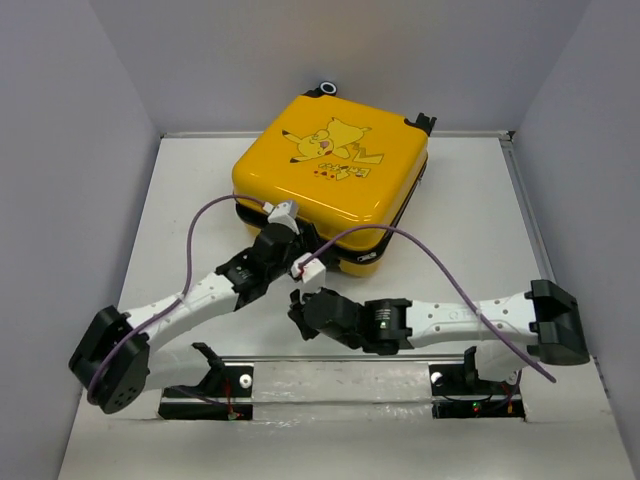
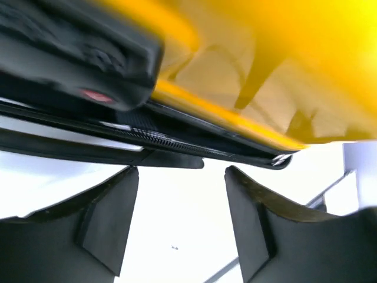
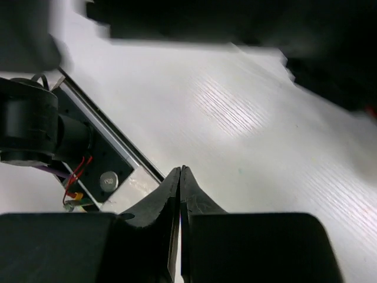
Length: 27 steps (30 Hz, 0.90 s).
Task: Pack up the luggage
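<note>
Two arms at a closed case. My left arm rises from its base at the near-left corner and stretches diagonally toward the middle of the white worktop (image 1: pixel 480 220). Its wrist is bent down, so my left fingers (image 1: pixel 284 214) face the near-left side of the small yellow hard-shell suitcase (image 1: pixel 330 180). In the wrist view these left fingers (image 2: pixel 112 218) are spread wide with only bare worktop between them. Their tips are just short of the black zip seam (image 2: pixel 177 144) under the yellow shell (image 2: pixel 294 59), apart from it. My right arm runs low from its base at the near right, its forearm roughly level and pointing left across the front of the worktop. It ends at my right fingers (image 1: pixel 298 305), near the suitcase's near corner but apart from it. The right fingers (image 3: pixel 180 177) are pressed together and hold nothing, hanging over bare worktop beside the metal mounting rail (image 3: pixel 112 147). The suitcase lies flat and shut at the far centre, cartoon shell up and turned cornerwise. Its black wheels (image 1: pixel 425 122) are at the far side, just beside the back wall (image 1: pixel 330 50). Open worktop lies to the left and right of the suitcase, bounded by the grey side walls (image 1: pixel 60 180). The two wrists are near each other in front of it, each trailing a looping purple cable (image 1: pixel 430 255).
</note>
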Each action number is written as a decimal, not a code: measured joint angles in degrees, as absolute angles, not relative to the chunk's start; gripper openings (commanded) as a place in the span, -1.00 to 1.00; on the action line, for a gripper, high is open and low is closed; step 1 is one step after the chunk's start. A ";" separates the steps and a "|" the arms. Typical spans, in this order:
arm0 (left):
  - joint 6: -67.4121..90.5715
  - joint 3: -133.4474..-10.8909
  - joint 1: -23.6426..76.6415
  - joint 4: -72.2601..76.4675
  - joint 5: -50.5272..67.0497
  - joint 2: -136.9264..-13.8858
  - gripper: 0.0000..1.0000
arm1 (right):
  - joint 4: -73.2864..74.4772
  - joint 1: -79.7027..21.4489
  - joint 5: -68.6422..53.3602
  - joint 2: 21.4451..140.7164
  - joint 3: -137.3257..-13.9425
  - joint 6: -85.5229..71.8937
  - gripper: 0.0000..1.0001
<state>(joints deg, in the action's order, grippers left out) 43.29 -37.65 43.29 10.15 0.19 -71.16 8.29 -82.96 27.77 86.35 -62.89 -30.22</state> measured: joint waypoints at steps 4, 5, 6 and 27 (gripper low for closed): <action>40.45 -37.65 41.74 7.07 -4.84 -61.30 0.64 | 9.08 -82.78 30.06 76.25 -54.02 -33.95 -0.86; 39.79 -37.65 41.04 6.42 -5.54 -58.96 0.64 | 9.96 -82.48 30.65 73.60 -51.86 -35.27 -0.86; 39.22 -37.65 39.90 5.69 -5.93 -56.34 0.64 | 10.55 -82.19 30.87 72.07 -50.68 -35.90 -0.86; 42.33 -39.64 -1.85 11.81 12.16 -63.83 0.73 | 20.25 -70.54 31.29 58.81 -42.52 -39.16 0.04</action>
<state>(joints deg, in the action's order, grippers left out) 42.33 -39.64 -1.85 11.81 12.16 -63.83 20.25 -70.54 31.29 58.81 -42.52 -39.16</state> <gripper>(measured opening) 0.859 0.497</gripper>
